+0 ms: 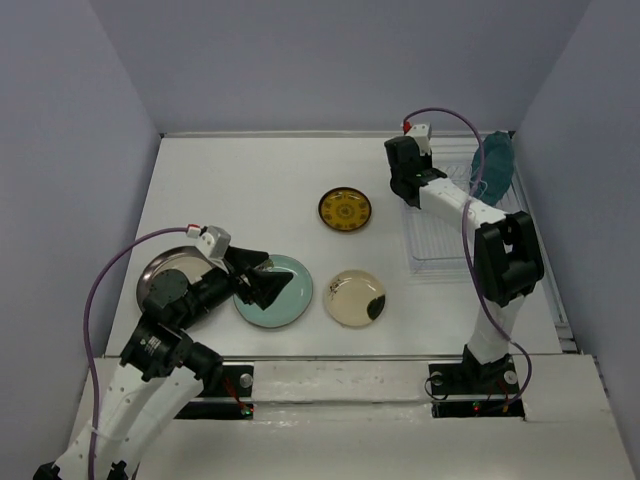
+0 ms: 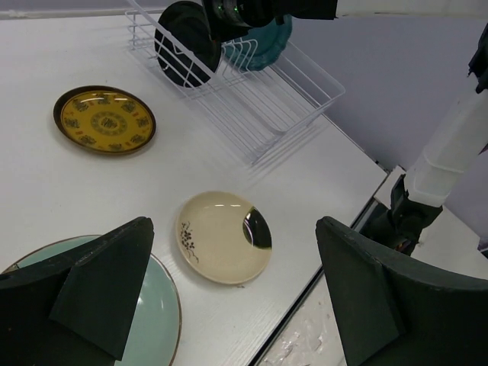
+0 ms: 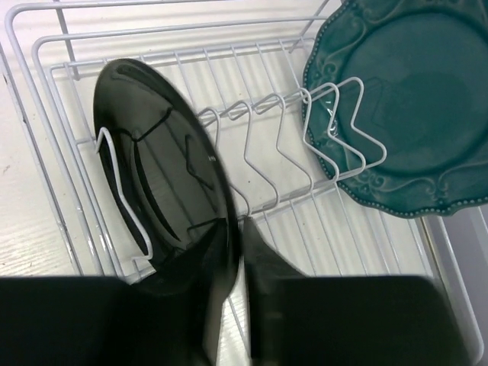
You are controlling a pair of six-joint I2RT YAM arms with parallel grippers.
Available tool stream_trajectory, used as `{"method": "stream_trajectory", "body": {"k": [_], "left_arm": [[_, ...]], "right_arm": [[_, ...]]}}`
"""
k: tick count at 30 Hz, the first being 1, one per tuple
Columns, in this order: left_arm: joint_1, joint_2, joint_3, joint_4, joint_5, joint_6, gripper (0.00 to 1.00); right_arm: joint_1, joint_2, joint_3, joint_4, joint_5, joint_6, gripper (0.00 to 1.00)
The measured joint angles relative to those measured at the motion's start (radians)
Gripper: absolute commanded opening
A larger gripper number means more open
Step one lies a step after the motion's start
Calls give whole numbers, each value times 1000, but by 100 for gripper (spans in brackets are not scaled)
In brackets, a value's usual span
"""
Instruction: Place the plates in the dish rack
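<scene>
My right gripper (image 3: pixel 240 229) is shut on the rim of the small glossy black plate (image 3: pixel 152 160). It holds the plate upright among the dividers at one end of the white wire dish rack (image 3: pixel 267 130). The teal scalloped plate (image 3: pixel 404 99) stands at the rack's other end. My left gripper (image 1: pixel 262 285) is open and empty, high over the large pale aqua plate (image 1: pixel 280 295). The grey metallic plate (image 1: pixel 165 272) lies under the left arm. The yellow patterned plate (image 1: pixel 345 209) and the cream plate with a dark blotch (image 1: pixel 355 298) lie flat on the table.
The rack (image 1: pixel 455 235) stands at the table's right side, close to the right wall. My right arm (image 1: pixel 505 260) reaches over it. In the left wrist view the table's near edge (image 2: pixel 335 252) runs just past the cream plate (image 2: pixel 223 236).
</scene>
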Motion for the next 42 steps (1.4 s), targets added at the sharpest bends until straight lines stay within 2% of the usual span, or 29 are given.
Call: {"method": "stream_trajectory", "body": {"k": [3,5,11,15,17,20,24,28,34,42], "left_arm": [[3,10,0,0,-1,0,99],[6,20,0,0,-5,0,99],[33,73,0,-1,-20,0,99],[67,95,0,-1,-21,0,99],[87,95,0,-2,-27,1,99],[97,92,1,-7,-70,15,99],[98,89,23,-26,-158,40,99],[98,79,32,-26,-213,56,99],[99,75,32,-34,-243,64,99],[124,75,32,-37,-235,64,99]], "right_arm": [[0,-2,1,-7,-3,11,48],[0,-10,1,-13,-6,19,55],[0,-114,0,-53,-77,46,56],[6,-267,-37,-53,-266,103,58],[42,-351,-76,-41,-356,126,59],[177,-416,-123,9,-517,161,57],[306,-371,-220,146,-845,259,55],[326,-238,-325,254,-1132,354,56],[349,-33,-328,291,-1312,419,58],[367,99,-328,369,-1420,486,58]]}}
